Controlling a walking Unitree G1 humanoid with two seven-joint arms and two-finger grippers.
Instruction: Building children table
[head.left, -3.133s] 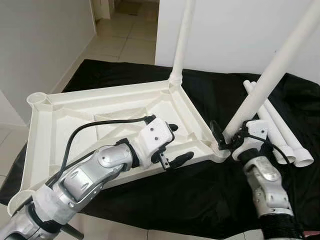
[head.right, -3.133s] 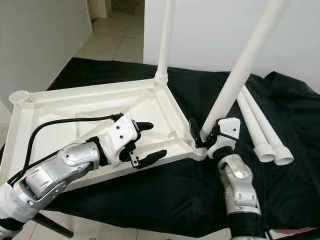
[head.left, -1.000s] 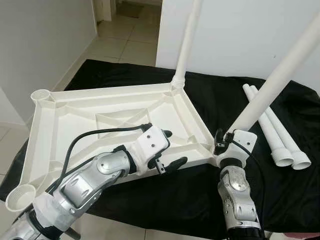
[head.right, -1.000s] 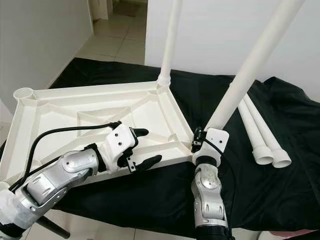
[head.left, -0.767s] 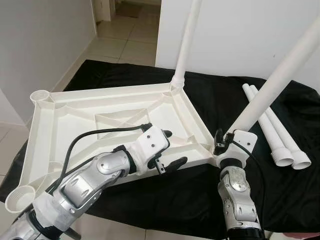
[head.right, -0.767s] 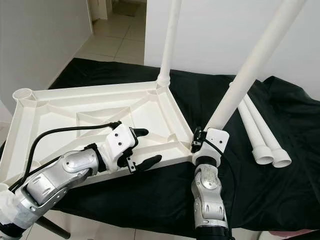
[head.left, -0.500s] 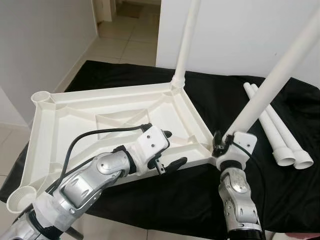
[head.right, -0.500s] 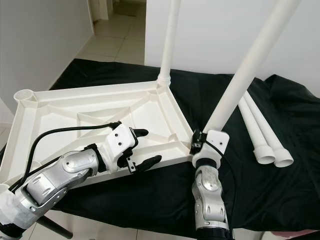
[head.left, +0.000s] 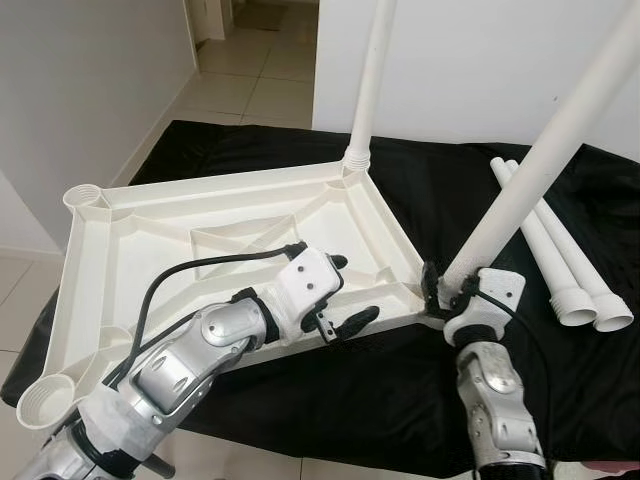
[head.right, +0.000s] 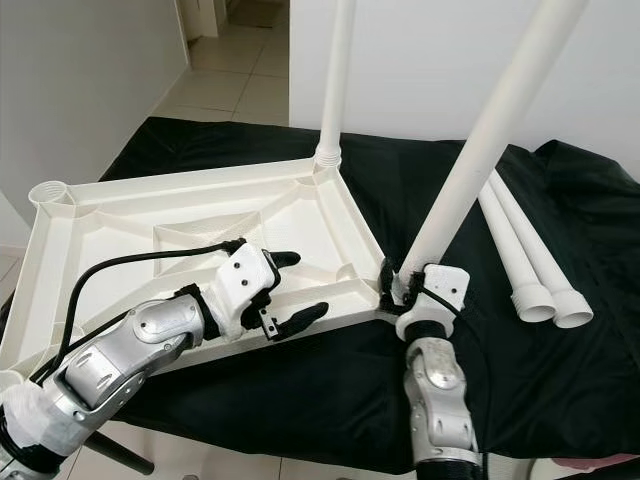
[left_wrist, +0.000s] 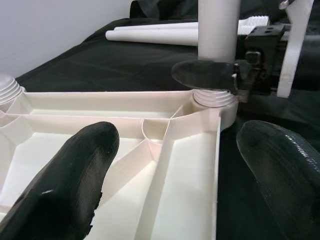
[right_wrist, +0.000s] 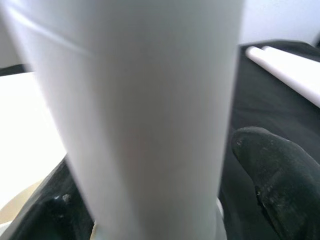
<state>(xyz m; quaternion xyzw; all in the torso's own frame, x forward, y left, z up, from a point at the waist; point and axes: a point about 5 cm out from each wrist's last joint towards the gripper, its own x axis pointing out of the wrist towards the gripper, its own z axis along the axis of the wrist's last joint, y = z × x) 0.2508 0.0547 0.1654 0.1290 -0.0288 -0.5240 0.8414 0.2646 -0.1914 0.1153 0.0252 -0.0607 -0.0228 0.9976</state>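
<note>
White walls, pale tiled floor — black cloth.

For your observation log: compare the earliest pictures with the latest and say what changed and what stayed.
The right claw is open around the near leg at its corner socket; its forearm swung in beneath it. The left claw remains open over the tabletop's near rim. Far leg and spare legs unmoved.

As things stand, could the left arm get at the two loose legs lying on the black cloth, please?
Probably not: the loose legs lie past the right end effector and its standing leg.
</note>
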